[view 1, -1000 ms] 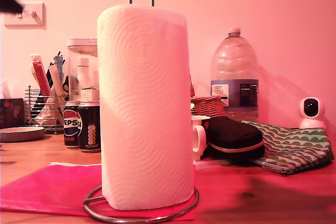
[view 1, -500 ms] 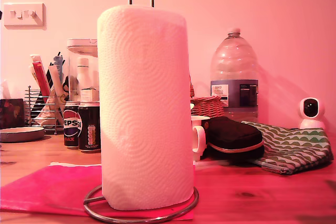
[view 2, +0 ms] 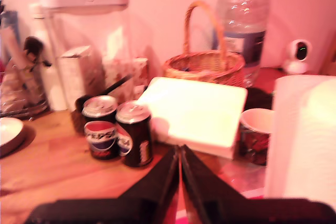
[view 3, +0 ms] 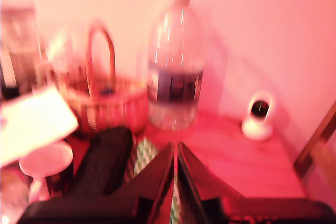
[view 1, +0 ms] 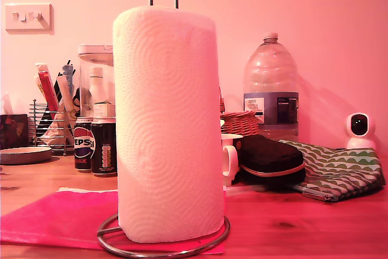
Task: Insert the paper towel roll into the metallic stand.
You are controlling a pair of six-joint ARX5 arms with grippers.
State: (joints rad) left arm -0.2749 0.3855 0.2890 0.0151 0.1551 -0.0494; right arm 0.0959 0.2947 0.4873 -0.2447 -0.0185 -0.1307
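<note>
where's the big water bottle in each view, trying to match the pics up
Exterior view: the water bottle stands at the back, right of centre, behind the wicker basket.
First wrist view: water bottle by the wall, beside the basket.
Second wrist view: blurred, water bottle near the middle, basket alongside.
Shared landmark: the small white camera.

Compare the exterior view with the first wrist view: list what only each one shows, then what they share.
Only the exterior view shows the metallic stand, its loop rising above the paper towel roll, plus the wall switch. Only the first wrist view shows my first gripper, shut and empty, and a white box. Both show the roll, Pepsi cans, wicker basket and water bottle.
</note>
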